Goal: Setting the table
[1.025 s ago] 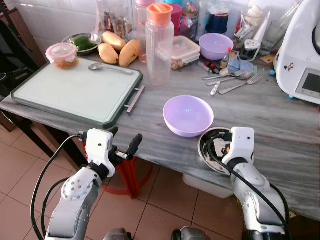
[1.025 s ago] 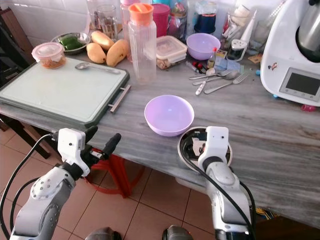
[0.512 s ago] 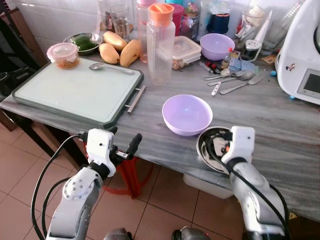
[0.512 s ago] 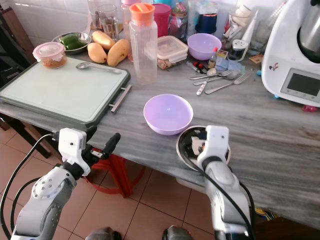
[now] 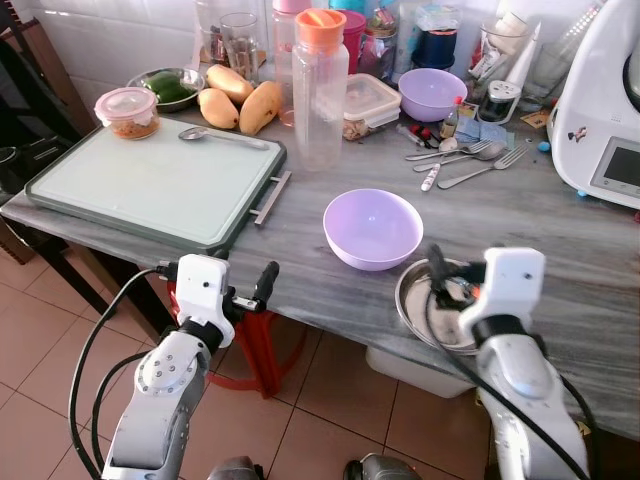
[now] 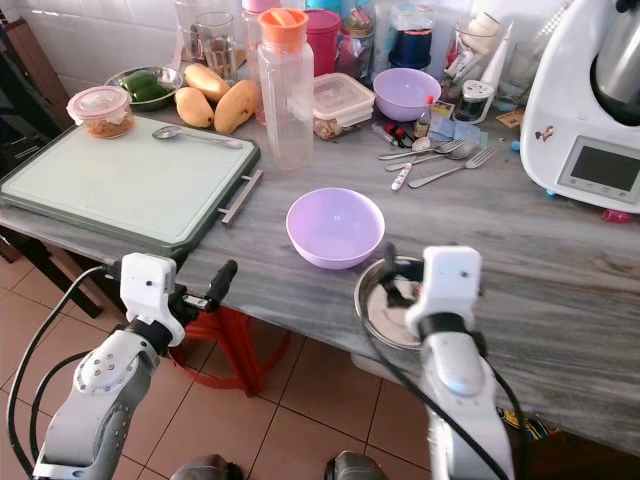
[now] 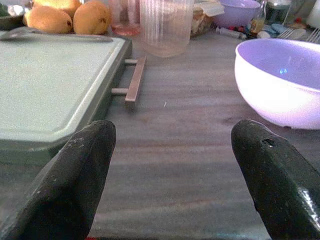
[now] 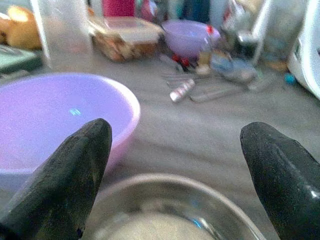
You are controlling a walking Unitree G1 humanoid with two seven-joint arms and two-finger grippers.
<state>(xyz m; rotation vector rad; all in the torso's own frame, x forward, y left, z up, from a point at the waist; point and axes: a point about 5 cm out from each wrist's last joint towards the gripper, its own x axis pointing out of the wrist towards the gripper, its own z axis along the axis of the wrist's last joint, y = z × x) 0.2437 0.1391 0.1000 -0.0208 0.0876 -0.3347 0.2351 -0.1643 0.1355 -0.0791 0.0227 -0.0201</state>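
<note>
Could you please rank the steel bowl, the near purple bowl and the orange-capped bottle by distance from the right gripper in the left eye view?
1. Steel bowl, directly under the right gripper.
2. Near purple bowl, just beyond, toward the robot's left.
3. Orange-capped bottle, farther back left.

Right gripper: raised clear of steel bowl; fingers now spread above it.
Steel bowl: interior now exposed.
</note>
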